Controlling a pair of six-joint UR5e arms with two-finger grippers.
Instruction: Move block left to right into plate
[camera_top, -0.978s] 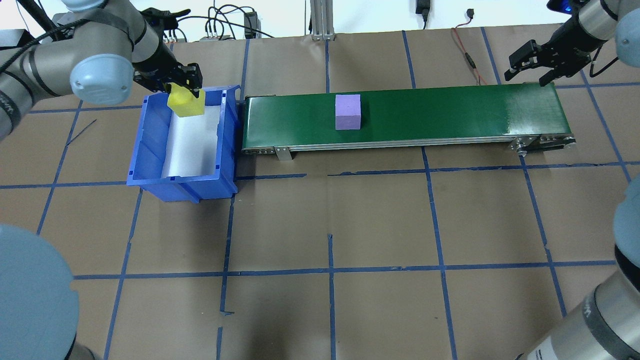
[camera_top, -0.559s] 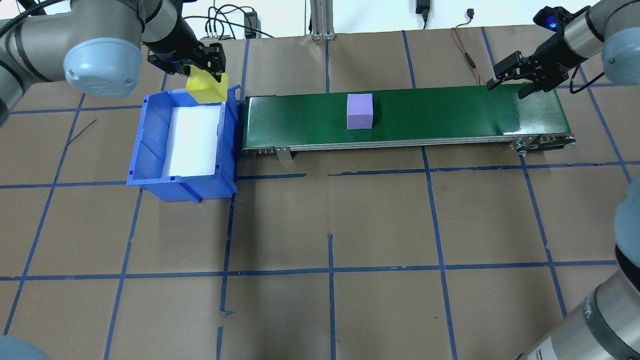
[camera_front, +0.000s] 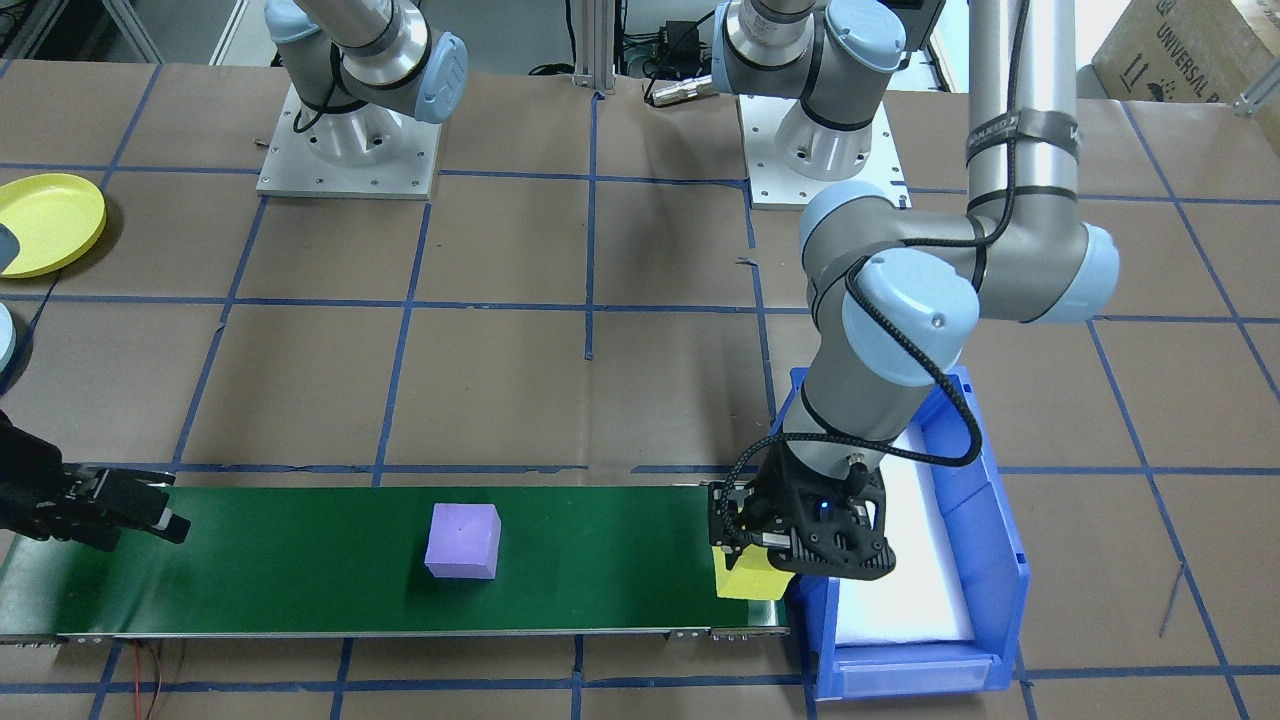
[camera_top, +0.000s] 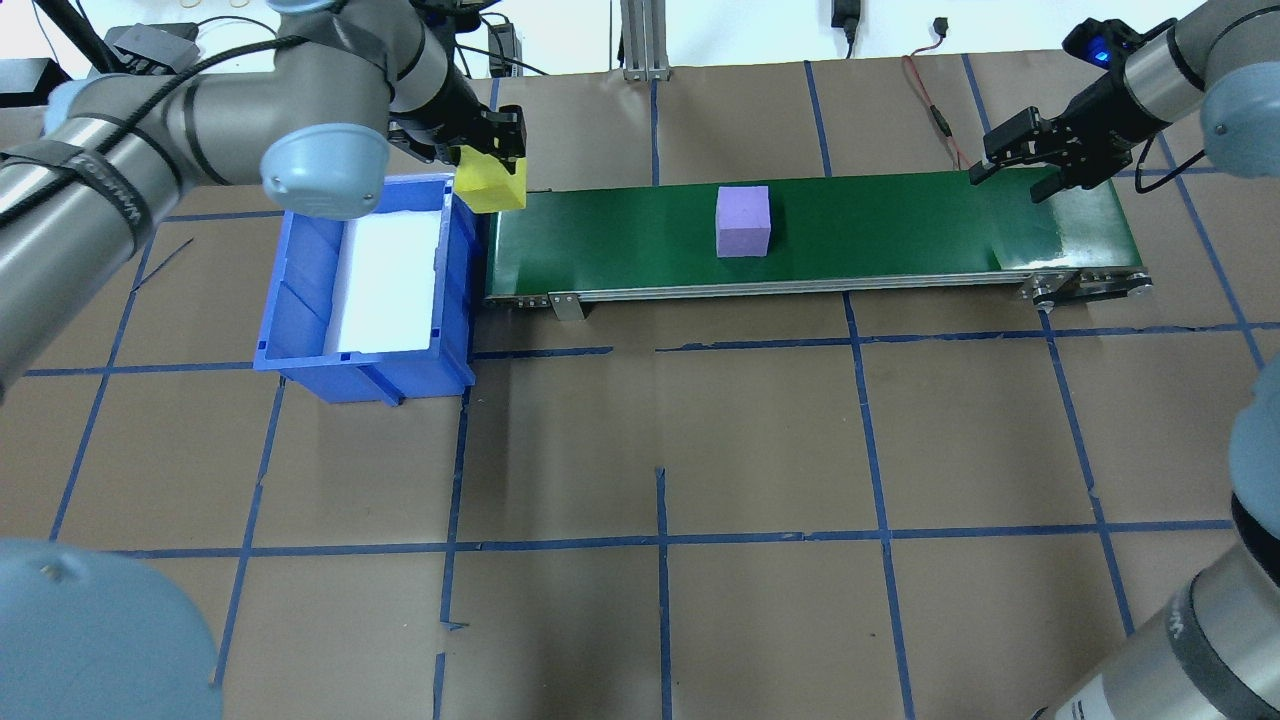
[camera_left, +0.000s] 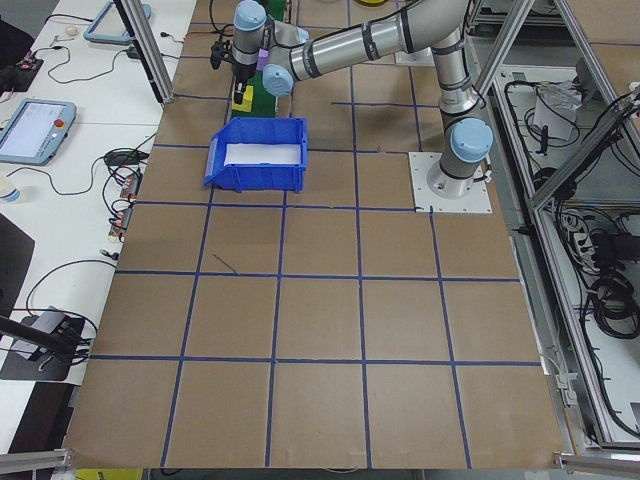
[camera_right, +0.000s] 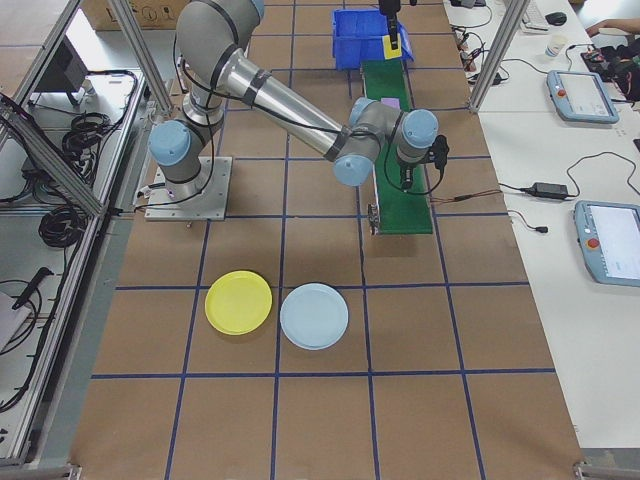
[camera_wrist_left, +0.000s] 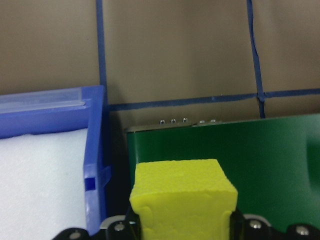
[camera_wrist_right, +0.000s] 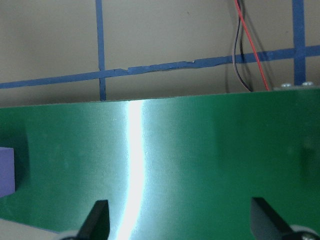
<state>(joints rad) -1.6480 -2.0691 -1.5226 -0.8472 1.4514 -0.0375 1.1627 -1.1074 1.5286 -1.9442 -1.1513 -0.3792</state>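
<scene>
left hand (camera_top: 492, 150) clenched on yellow block (camera_top: 491, 186), held over the conveyor belt's (camera_top: 880, 225) end beside blue bin (camera_top: 300, 290) | right hand (camera_top: 1020, 160) spread wide, holding nothing, above the belt's other end | purple block (camera_top: 743, 221) on the belt, mid-length | yellow plate (camera_right: 238, 302) on bench (camera_top: 660, 450), well apart from belt, beside pale blue plate (camera_right: 314, 316)

The yellow block (camera_wrist_left: 183, 197) is cut off by the bottom edge of the left wrist view, and the left pincer (camera_front: 752, 556) covers most of it in the front view. The purple block (camera_wrist_right: 6, 171) shows only as a sliver at the right wrist view's left edge. The plate (camera_front: 45, 222) is cropped at the front view's left edge, partly behind the right arm.
</scene>
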